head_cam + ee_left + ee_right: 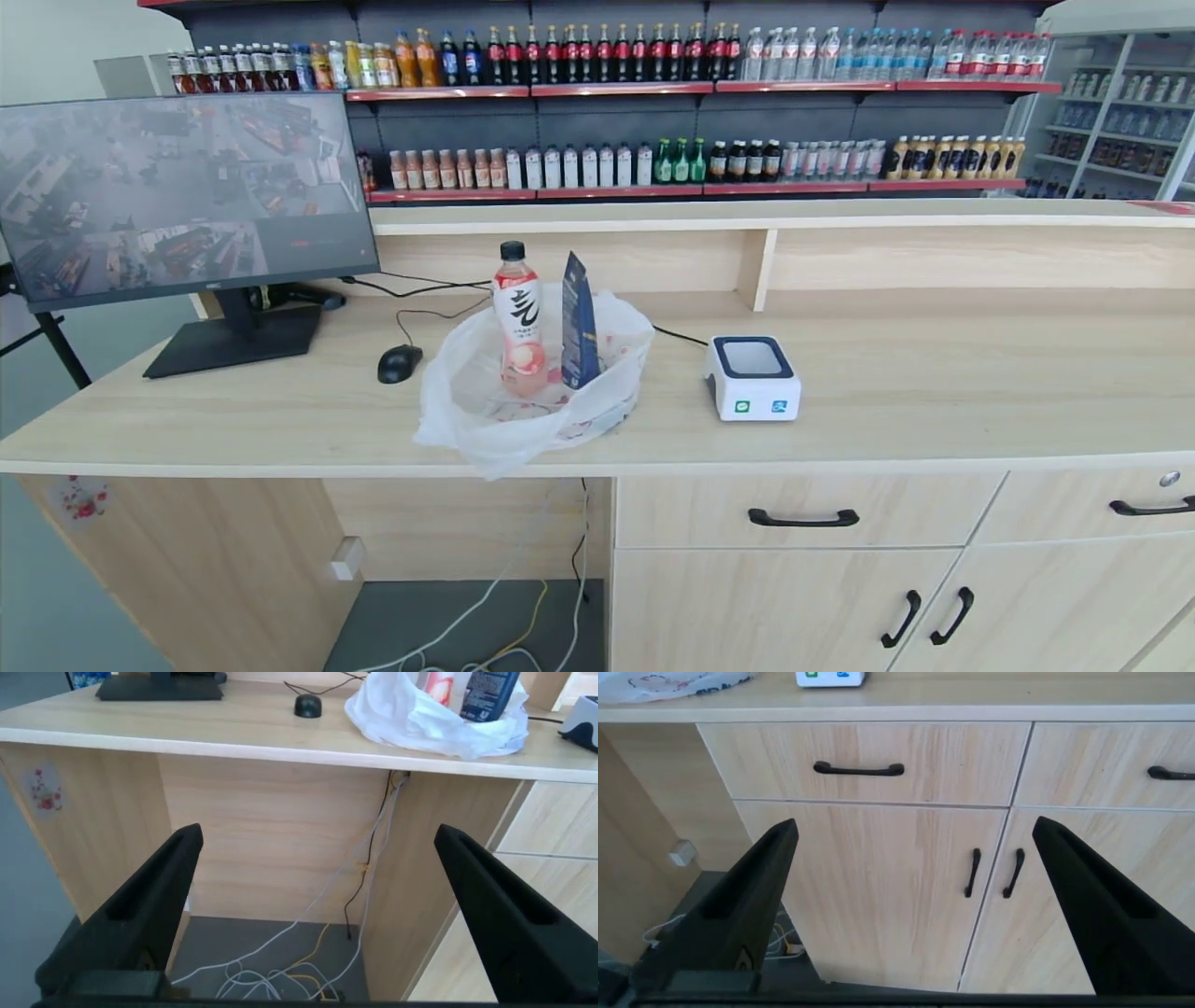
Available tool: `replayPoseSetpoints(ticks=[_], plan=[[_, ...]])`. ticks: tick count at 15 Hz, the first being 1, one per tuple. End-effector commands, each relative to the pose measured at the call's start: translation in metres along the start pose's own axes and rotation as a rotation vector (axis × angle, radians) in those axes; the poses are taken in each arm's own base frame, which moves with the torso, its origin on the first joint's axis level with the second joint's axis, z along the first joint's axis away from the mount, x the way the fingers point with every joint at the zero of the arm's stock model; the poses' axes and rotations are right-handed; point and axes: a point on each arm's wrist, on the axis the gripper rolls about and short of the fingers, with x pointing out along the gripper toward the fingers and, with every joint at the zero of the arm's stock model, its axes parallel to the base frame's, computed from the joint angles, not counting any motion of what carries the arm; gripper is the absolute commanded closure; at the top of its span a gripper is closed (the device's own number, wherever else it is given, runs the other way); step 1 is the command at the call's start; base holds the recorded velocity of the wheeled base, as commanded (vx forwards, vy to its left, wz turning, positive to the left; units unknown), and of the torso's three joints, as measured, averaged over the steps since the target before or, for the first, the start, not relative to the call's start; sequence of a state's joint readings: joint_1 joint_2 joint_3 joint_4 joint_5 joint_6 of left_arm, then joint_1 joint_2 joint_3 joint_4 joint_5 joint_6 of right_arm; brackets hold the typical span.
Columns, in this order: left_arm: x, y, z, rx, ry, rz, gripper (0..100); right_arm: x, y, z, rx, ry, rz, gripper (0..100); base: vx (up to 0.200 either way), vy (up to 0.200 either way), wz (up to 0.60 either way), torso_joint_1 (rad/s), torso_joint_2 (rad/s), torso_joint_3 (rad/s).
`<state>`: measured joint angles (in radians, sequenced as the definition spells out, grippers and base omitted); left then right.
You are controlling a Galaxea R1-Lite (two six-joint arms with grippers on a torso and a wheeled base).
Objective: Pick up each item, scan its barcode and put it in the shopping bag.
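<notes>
On the wooden counter (934, 392), the white shopping bag (467, 411) holds an upright drink bottle (519, 317) and a dark blue pouch (579, 322), their bases hidden by its folds. The barcode scanner (752, 378) stands nearby. About level with the counter top, the left gripper (318, 833) and right gripper (915, 826) point forward, spread wide, holding nothing.

Black, seemingly matte, wedge-shaped jaws

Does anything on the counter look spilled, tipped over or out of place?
Nothing is spilled. The bottle and the blue pouch stand in the bag; only the bag's edge droops over the counter front.
</notes>
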<state>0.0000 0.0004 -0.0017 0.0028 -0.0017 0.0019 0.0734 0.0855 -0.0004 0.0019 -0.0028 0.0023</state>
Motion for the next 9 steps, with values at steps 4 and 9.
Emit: replayPoseSetpoints(ticks=[4, 9], plan=[[0.0, 0.0, -0.0001, 0.0, 0.0, 0.0, 0, 0.0004, 0.0, -0.0001, -0.002, 0.007, 0.0, 0, 0.0, -0.1, 0.0, 0.001, 0.0, 0.001], [0.0, 0.0, -0.0001, 0.0, 0.0, 0.0, 0, 0.0004, 0.0, -0.0001, -0.004, 0.007, 0.0, 0, 0.0, 0.0, 0.0, 0.0, 0.0, 0.0]])
